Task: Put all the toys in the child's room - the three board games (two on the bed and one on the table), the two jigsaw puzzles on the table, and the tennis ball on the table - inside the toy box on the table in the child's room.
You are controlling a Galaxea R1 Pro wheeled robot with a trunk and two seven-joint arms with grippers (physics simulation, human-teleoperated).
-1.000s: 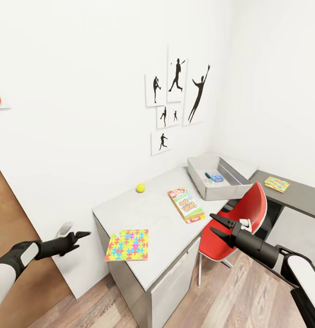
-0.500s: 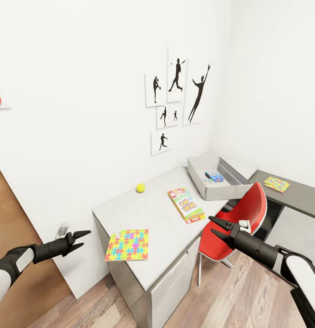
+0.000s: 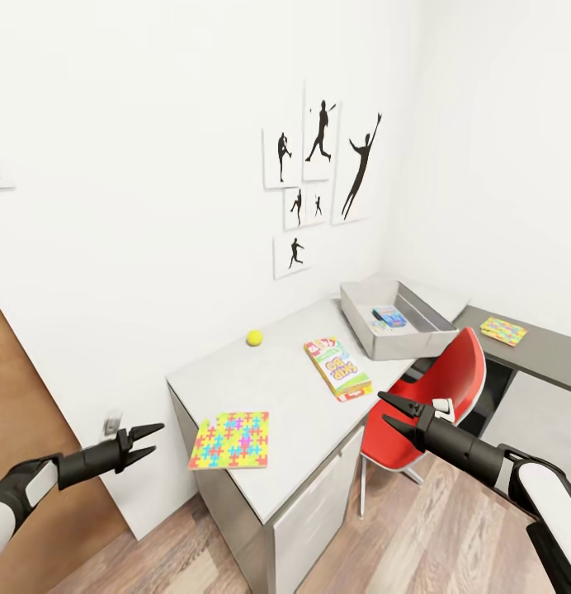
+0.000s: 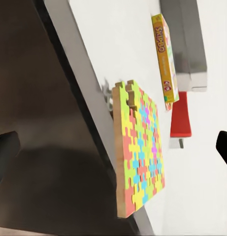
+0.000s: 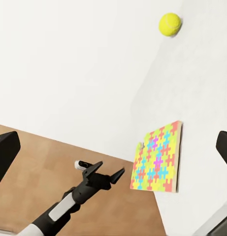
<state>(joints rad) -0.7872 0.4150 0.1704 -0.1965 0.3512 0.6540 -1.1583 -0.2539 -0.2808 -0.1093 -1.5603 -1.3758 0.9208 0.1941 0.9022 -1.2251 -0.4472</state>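
On the table (image 3: 277, 388) lie a jigsaw puzzle (image 3: 229, 440) at the near corner, the tennis ball (image 3: 254, 337) by the wall and the SKIP-BO board game (image 3: 337, 369). The toy box (image 3: 398, 335) stands at the table's far end with a small blue printed item (image 3: 389, 317) inside. A second jigsaw puzzle (image 3: 502, 331) rests on the dark cabinet beyond. My left gripper (image 3: 156, 438) hangs open, left of the table and level with the near puzzle (image 4: 140, 152). My right gripper (image 3: 383, 407) is open above the chair, empty. The bed is out of view.
A red chair (image 3: 438, 388) stands against the table's front, under my right gripper. A dark grey cabinet (image 3: 541, 355) runs along the right wall. Silhouette pictures (image 3: 318, 177) hang above the table. A wrist camera mount sits near my left gripper. Wood floor (image 3: 434, 536) lies below.
My left arm has sunk a little and its gripper sits slightly lower. The head view has shifted slightly. The right gripper and the toys have stayed put.
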